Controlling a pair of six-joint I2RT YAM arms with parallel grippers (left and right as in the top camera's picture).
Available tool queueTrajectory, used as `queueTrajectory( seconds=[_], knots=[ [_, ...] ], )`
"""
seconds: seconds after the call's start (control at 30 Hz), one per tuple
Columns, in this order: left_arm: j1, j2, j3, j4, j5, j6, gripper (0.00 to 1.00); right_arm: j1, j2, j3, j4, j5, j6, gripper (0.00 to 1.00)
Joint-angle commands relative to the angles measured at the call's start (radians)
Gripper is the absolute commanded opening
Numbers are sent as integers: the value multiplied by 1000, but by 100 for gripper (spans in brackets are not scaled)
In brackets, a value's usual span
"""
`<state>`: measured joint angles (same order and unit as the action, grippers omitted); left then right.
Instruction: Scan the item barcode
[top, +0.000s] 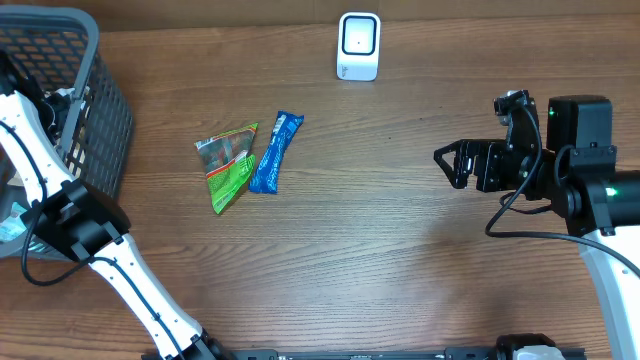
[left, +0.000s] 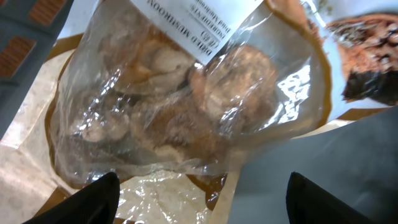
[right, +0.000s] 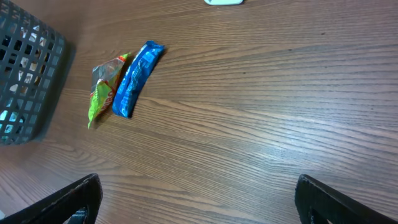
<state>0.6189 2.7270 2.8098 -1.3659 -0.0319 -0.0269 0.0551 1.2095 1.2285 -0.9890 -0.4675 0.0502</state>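
Note:
In the left wrist view a clear bag of dried mushrooms (left: 186, 106) with a white printed label (left: 199, 18) fills the frame. No barcode shows on it. My left gripper (left: 202, 190) is open right over it, down inside the grey basket (top: 100, 95), with the bag's lower edge between the fingers. The white scanner (top: 358, 46) stands at the table's far edge. My right gripper (top: 447, 167) hovers open over bare wood at the right, pointing left, with nothing between its fingers (right: 74, 199).
A green snack packet (top: 228, 165) and a blue wrapped bar (top: 275, 150) lie side by side on the table between the basket and the scanner. Another packet (left: 367, 56) lies in the basket beside the mushroom bag.

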Motion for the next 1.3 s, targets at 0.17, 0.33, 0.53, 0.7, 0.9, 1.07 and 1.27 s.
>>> queueTrajectory(
  seconds=[0.17,0.33,0.53,0.7,0.9,1.07,1.27],
  knots=[
    [-50,198,-29,-27,-53,-66,83,6,-2,33,-8,-5,4,100],
    [-50,143,12,-72,-51,-78,84,6,-2,33,-8,-5,7,100],
    [-49,-43,100,-130,-42,-74,85,6,-2,33,-9,-5,7,100],
    [-49,-251,110,-198,-38,-74,87,6,-2,33,-9,-5,7,99],
    [-49,-500,110,-290,-39,-55,87,6,-2,33,-8,-5,6,100],
    [-49,-652,103,-324,-21,-55,84,6,-2,33,-8,-5,6,100],
    [-49,-820,77,-324,-22,-55,84,6,-2,33,-18,-5,6,100]
  ],
)
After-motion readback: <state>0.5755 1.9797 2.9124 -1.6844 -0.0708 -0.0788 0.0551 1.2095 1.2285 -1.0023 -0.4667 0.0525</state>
